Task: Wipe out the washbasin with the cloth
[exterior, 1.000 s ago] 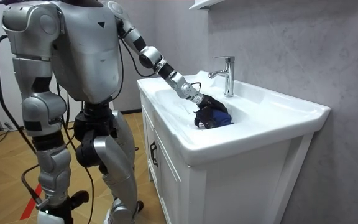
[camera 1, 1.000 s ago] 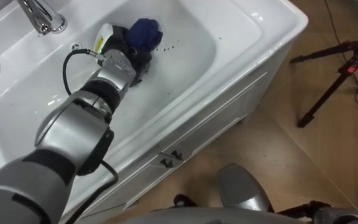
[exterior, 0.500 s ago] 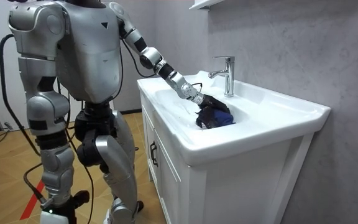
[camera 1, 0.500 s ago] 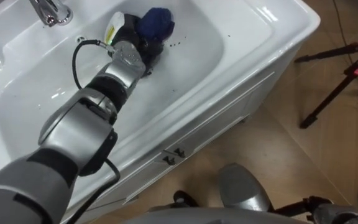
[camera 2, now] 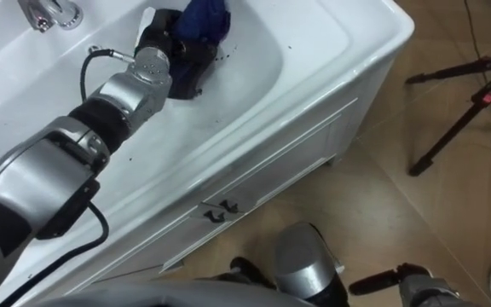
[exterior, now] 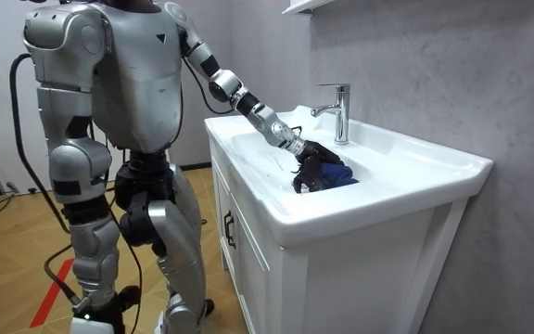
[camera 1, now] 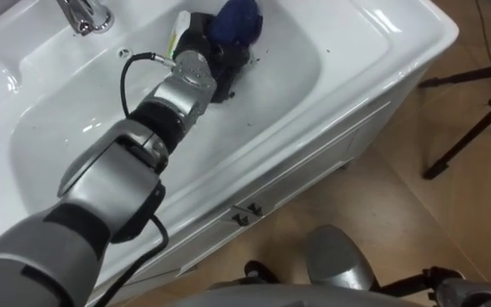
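My left hand (camera 1: pixel 214 58) reaches deep into the white basin (camera 1: pixel 314 77), and its dark fingers are curled on a blue cloth (camera 1: pixel 236 20) pressed against the basin's far wall. The room view has the same hand (exterior: pixel 310 164) and the cloth (exterior: pixel 337 175) just below the tap. A few dark specks (camera 1: pixel 259 51) lie on the basin floor beside the cloth. I stand at the front of the vanity and lean over it. My right hand (exterior: pixel 85 206) hangs at my side in the room view.
The chrome tap (camera 1: pixel 83 14) stands at the basin's back edge. Below the basin is a white cabinet with dark door handles (camera 1: pixel 246 213). A black tripod (camera 1: pixel 476 102) stands on the wooden floor to my right.
My left hand has pushed the blue cloth further along the basin, toward the room view's right. The head camera has shifted with my body.
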